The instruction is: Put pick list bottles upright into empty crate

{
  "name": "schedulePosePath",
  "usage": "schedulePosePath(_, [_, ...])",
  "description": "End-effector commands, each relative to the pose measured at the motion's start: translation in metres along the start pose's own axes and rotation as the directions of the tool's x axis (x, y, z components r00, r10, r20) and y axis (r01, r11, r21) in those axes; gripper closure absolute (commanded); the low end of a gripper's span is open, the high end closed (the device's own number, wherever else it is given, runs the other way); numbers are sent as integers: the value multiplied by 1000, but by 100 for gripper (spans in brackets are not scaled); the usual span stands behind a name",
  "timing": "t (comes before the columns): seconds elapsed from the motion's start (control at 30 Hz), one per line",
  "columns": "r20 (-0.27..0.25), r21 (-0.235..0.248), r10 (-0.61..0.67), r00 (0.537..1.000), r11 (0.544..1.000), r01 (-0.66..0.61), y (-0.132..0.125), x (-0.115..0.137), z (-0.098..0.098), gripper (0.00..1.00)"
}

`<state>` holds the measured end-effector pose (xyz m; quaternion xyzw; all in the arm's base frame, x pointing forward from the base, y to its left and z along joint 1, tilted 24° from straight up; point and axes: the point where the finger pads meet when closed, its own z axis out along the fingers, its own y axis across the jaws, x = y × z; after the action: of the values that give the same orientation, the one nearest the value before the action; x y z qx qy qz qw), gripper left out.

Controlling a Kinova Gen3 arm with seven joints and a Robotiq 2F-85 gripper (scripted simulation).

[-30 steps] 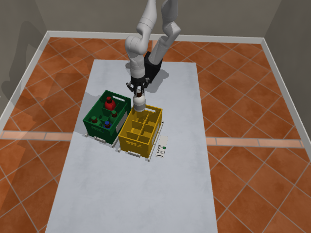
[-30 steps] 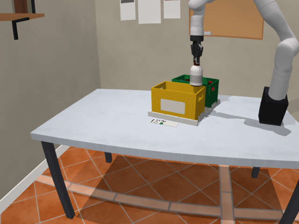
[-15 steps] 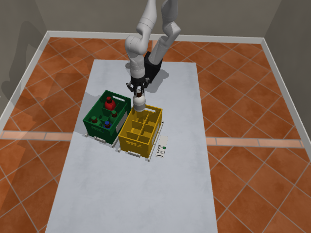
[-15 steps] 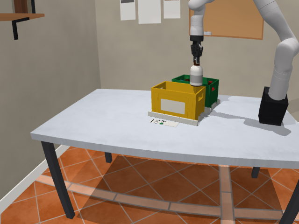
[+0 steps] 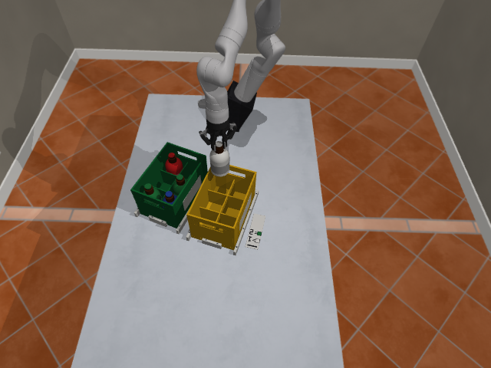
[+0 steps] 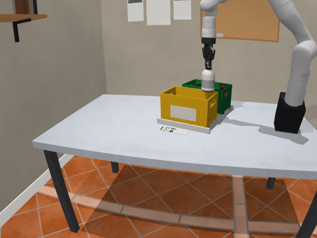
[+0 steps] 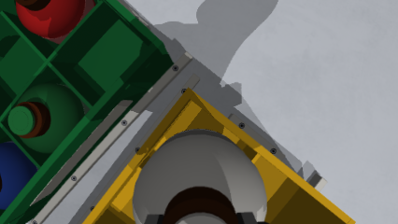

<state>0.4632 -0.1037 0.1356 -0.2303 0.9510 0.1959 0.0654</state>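
Note:
My gripper [image 5: 218, 144] is shut on the neck of a white-labelled bottle [image 5: 219, 162] and holds it upright over the far corner cell of the yellow crate [image 5: 223, 205]. The bottle's base hangs at about the height of the crate's rim in the exterior view [image 6: 207, 80]. In the wrist view the bottle [image 7: 200, 179] fills the bottom over the yellow corner cell. The green crate [image 5: 168, 182] holds a red bottle [image 5: 173, 162], two green bottles [image 5: 149, 191] and a blue bottle [image 5: 169, 196]. The pick list [image 5: 255, 231] lies right of the yellow crate, its print too small to read.
Both crates sit side by side in pale floor frames [image 6: 186, 125]. The arm's black base [image 6: 289, 113] stands at the back of the table. The yellow crate's other cells are empty.

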Motion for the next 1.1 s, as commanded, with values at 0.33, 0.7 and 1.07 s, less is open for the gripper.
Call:
schedulePosePath(0.33, [1, 2, 0, 1000, 1000, 0, -1, 0, 6, 90])
schedulePosePath(0.7, [1, 2, 0, 1000, 1000, 0, -1, 0, 15, 90])
schedulePosePath(1.07, [1, 2, 0, 1000, 1000, 0, -1, 0, 26, 90])
